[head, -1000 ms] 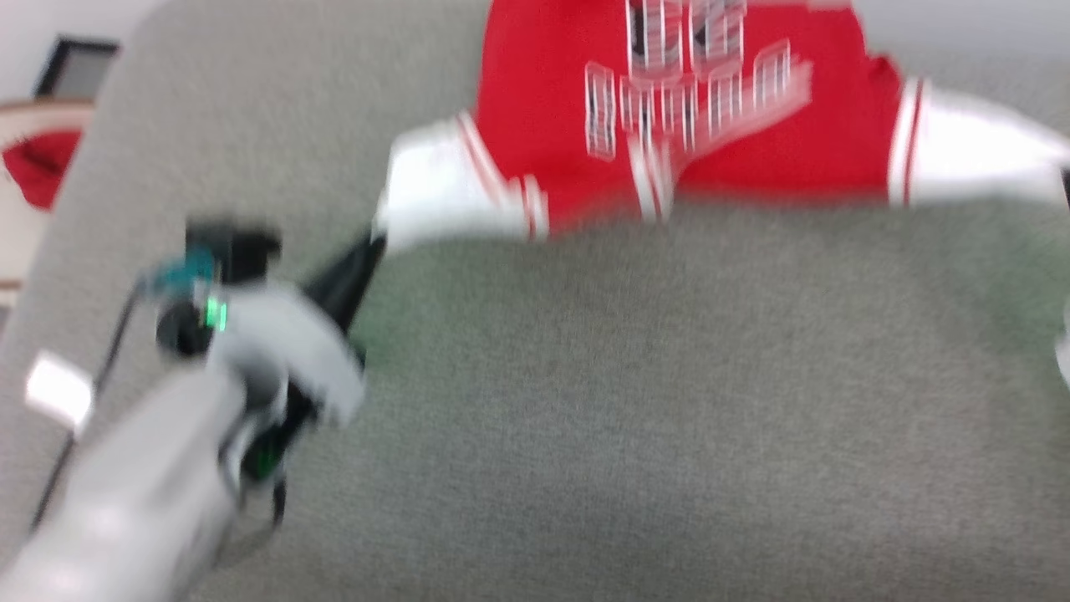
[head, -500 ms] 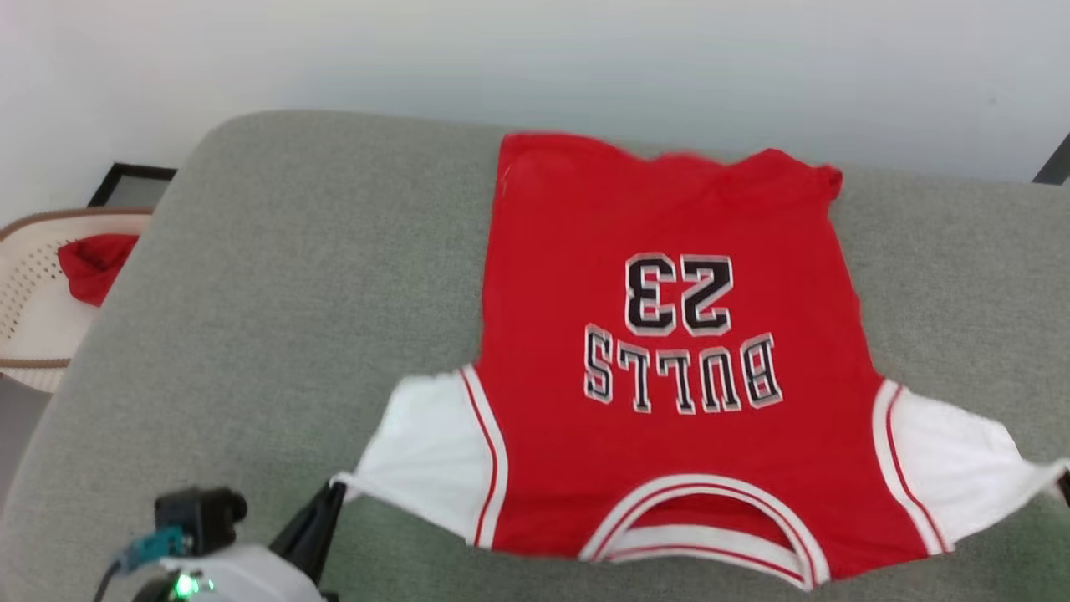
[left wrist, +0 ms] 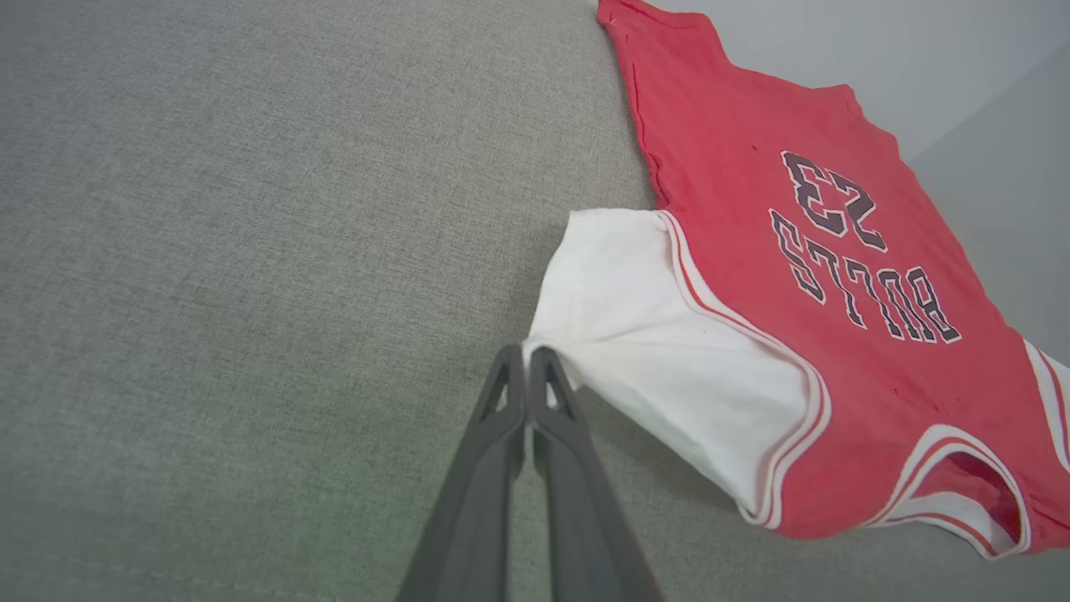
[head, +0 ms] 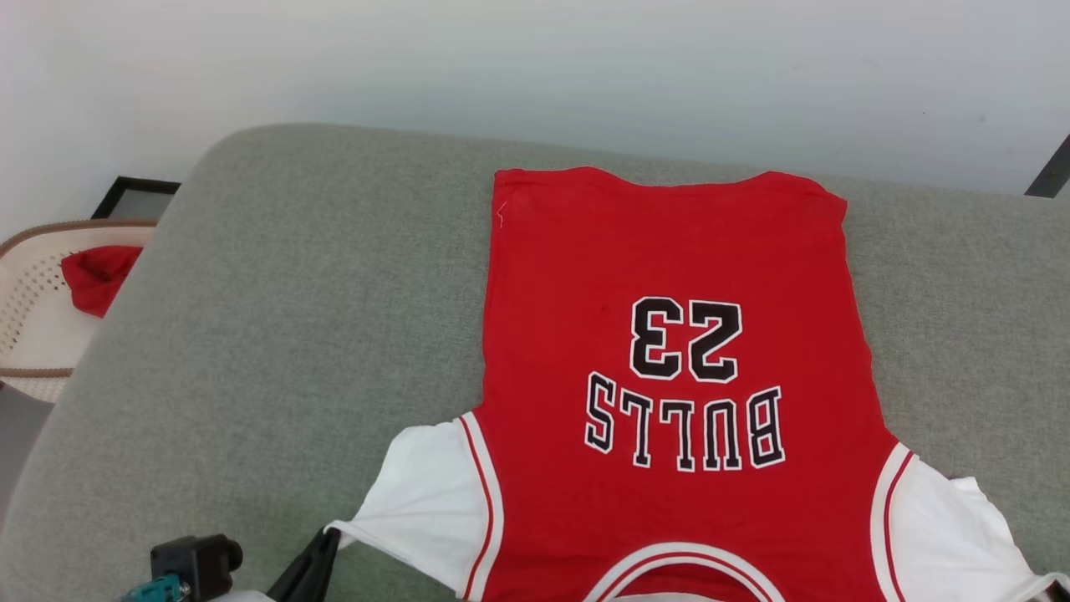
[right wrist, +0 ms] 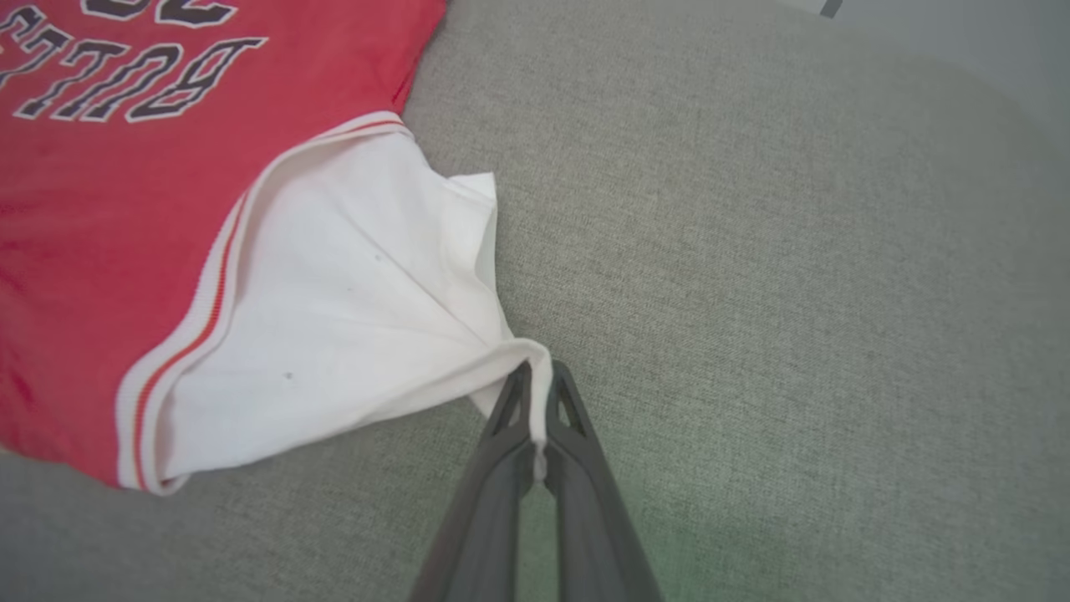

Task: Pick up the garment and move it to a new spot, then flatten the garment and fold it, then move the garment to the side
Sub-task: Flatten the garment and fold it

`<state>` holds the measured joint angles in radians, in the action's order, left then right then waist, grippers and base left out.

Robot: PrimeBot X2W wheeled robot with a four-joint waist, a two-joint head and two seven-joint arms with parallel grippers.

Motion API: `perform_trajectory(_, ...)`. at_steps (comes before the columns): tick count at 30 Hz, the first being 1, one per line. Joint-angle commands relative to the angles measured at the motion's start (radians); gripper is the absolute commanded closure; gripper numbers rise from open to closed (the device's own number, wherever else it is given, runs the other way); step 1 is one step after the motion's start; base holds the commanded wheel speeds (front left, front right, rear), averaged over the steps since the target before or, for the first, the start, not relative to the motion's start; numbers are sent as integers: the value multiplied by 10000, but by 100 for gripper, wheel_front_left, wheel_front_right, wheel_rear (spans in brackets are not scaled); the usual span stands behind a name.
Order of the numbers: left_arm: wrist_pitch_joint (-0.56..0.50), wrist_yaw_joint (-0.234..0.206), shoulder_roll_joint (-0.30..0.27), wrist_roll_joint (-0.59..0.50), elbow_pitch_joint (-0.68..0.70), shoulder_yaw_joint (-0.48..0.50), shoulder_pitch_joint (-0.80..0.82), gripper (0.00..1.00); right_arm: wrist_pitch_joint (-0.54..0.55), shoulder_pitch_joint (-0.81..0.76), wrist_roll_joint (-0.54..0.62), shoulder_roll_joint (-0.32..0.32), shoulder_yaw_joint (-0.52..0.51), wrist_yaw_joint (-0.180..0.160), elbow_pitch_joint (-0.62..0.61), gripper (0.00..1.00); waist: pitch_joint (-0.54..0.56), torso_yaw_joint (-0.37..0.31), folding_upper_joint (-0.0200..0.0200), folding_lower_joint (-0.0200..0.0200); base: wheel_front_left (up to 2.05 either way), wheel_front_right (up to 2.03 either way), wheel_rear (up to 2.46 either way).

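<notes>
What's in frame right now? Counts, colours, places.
jersey: one, red with white sleeves and black-and-white "BULLS 23", spread on the cushion, collar toward the robot
cushion: one, grey-green, under the jersey
basket: one, cream, far left beside the cushion
cloth: one, plain red, in the basket
frame: one, black, at the wall behind the basket
dark bar: one, upper right at the wall
wall: one, white, behind the cushion
left gripper: one, dark, shut on one white sleeve's corner
right gripper: one, dark, shut on the other sleeve's corner
</notes>
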<state>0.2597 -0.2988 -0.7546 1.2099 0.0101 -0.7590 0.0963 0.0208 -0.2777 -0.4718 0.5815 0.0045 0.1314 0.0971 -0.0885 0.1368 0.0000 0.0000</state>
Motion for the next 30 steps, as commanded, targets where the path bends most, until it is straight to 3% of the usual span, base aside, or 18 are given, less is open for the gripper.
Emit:
perform_trajectory(1,37,27,25,-104,-61,69,-90,100,169,-198,21,-99,-88,-14,-94,100,-27,-10,0,0,0,0,0)
perform_trajectory(4,43,58,99,-194,-131,92,-135,100,588,-315,-81,-235,-127,-12,-239,98,-54,-38,0,0,0,0,0)
perform_trajectory(5,44,88,132,-226,-149,89,-135,100,765,-357,-71,-257,-140,-12,-267,61,-65,-44,0,0,0,0,0)
perform_trajectory(6,46,119,175,-251,-169,91,-123,100,930,-385,-25,-240,-103,-14,-315,6,-75,-44,0,0,0,0,0)
perform_trajectory(7,48,165,205,-316,-190,92,-97,100,1087,-407,-96,-293,-113,-12,-363,0,-87,-45,0,0,0,0,0)
perform_trajectory(13,50,302,510,-591,-319,12,104,100,1797,-345,-344,-434,-485,-12,-835,0,-166,58,0,0,0,0,0)
perform_trajectory(20,44,607,1088,-1049,-609,-272,585,100,2673,414,-429,-360,-924,-12,-2385,0,-498,344,0,0,0,0,0)
perform_trajectory(25,46,803,1518,-1363,-839,-372,1033,100,3355,1949,-468,106,-899,-12,-2987,0,-919,591,0,0,0,0,0)
perform_trajectory(30,48,1077,1956,-1691,-1097,-469,1512,100,3920,4303,-615,512,-438,-12,-2248,0,-1390,993,0,0,0,0,0)
